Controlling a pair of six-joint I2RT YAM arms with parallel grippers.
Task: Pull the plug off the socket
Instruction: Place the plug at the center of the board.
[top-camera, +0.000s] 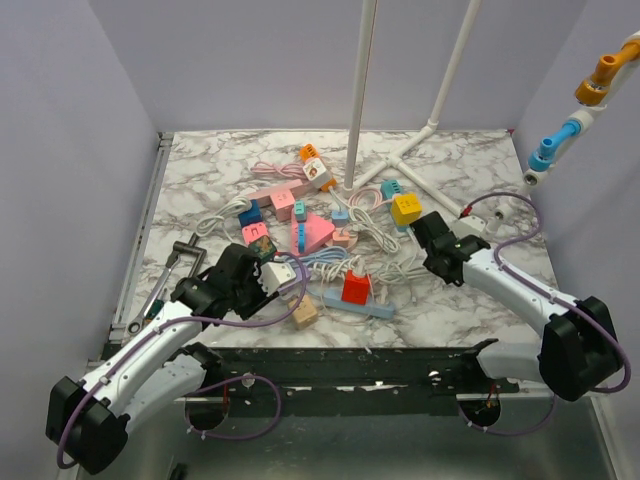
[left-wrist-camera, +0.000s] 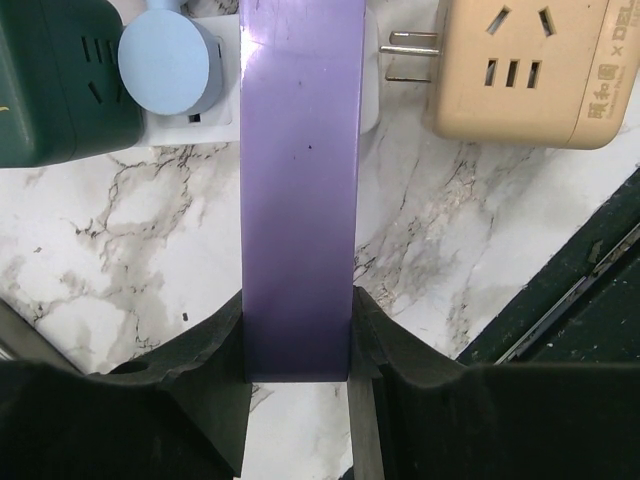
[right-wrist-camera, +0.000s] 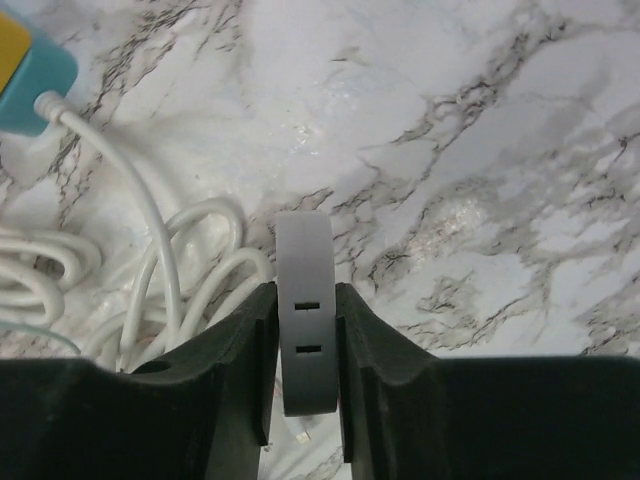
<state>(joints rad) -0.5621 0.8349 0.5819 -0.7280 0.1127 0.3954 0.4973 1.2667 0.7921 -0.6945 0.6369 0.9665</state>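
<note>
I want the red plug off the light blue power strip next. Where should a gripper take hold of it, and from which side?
Take the red plug by its two opposite side faces, coming from above. It stands proud of the flat light blue power strip, and white cables crowd its base, so a low approach looks harder.

Left arm (top-camera: 150, 350), right arm (top-camera: 510, 285): white link shells, black joint housings and bases. Purple cable (top-camera: 250, 320) looped outside each. Left gripper (left-wrist-camera: 297, 320), right gripper (right-wrist-camera: 305, 300): matte black, chunky fingers, curved inner shoulders.
</note>
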